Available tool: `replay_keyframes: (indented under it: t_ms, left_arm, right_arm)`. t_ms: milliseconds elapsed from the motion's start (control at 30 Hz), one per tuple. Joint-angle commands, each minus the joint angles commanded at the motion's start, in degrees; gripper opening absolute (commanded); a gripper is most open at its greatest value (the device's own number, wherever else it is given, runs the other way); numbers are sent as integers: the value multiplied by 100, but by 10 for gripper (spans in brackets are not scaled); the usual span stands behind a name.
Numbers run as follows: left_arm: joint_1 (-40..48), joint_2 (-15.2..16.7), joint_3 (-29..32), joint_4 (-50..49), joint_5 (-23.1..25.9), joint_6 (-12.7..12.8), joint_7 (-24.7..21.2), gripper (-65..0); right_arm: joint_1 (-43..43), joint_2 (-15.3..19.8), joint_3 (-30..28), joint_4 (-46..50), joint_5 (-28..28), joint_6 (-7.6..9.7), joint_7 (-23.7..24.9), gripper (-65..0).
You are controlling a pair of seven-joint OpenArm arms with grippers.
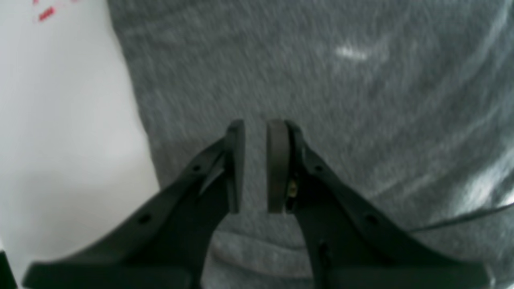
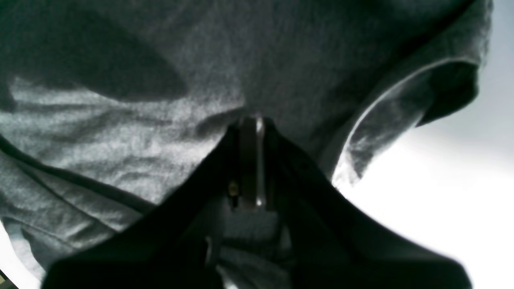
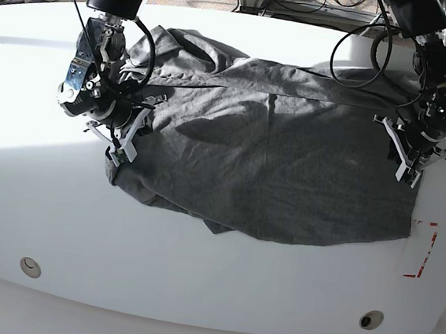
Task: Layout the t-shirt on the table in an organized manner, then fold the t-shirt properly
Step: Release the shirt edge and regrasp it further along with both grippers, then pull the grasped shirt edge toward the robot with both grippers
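T-shirt [image 3: 271, 164] is spread across the middle of the table [image 3: 195, 291], mostly flat, wrinkled, with one short sleeve bunched at the far edge and a lumpy fold at the near hem. Red tape mark [image 3: 423, 249] is seen on the white top just beside the shirt's near corner. Two round holes [image 3: 30, 266] are set near the table's front edge, well apart from the shirt. Left gripper [image 1: 255, 166] is held over the shirt's side edge, its pads narrowly parted with no cloth between them. Right gripper [image 2: 252, 160] is held nearly closed over the grey cloth near the opposite edge.
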Motion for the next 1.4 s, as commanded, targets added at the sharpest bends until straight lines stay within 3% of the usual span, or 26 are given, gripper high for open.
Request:
replay_keyframes:
  t_ms: [267,567,733,867,1033,1233,1400]
  left_arm:
    - [18,-44,0,-149,0,0,0,-575]
    - [123,-79,-18,-149,0,0,0,-575]
    - [123,-114,-18,-141,0,0,0,-575]
    - [123,-114,-18,-123,0,0,0,-575]
    - [123,-123,-18,-123,0,0,0,-575]
    - [123,-123,-18,-123,0,0,0,-575]
    - [123,-123,-18,-123,0,0,0,-575]
  right_arm:
    - [158,396,18,-352,-273,0,193,-625]
    - [237,1055,26,-589,-554,0,809,-625]
    - [343,1231,26,-519,-563,0,747,-625]
    - [343,1143,9,26,-554,0,308,-625]
    - [343,536,0,651,-571,0,-167,-625]
    - [343,114,-9,554,-598,0,-141,-625]
    - [475,44,-9,-88,-598,0,211,-625]
